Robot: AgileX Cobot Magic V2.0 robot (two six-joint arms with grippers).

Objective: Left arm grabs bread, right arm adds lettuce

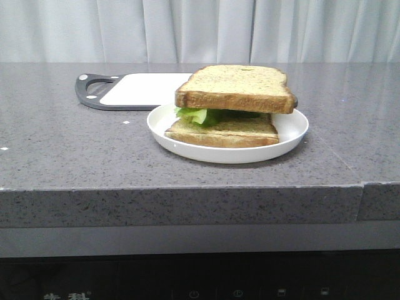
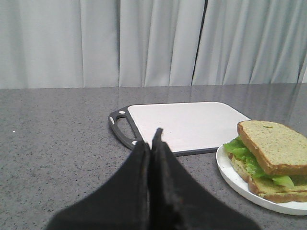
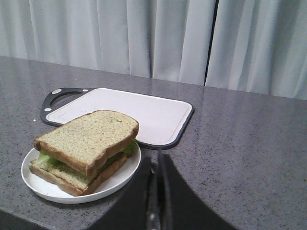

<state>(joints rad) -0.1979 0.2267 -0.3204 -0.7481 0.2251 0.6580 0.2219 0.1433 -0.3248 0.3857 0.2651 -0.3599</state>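
The bread (image 1: 236,87) is golden brown at the crust, with a pale speckled face. The lettuce (image 1: 197,115) is bright green. The plate (image 1: 294,128) is white. The cutting board (image 1: 147,89) is white with a black rim. The table (image 1: 75,150) is dark grey with tiny specks. The curtain (image 1: 200,28) is pale grey.

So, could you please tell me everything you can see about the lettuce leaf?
The lettuce is a bright green, thin, ruffled leaf, sandwiched between the thick top bread slice and the thinner bottom slice on the white plate. Only its crinkled edge shows, poking out on more than one side of the sandwich; the rest is hidden. It lies flat, pressed by the upper slice, and neither gripper touches it.
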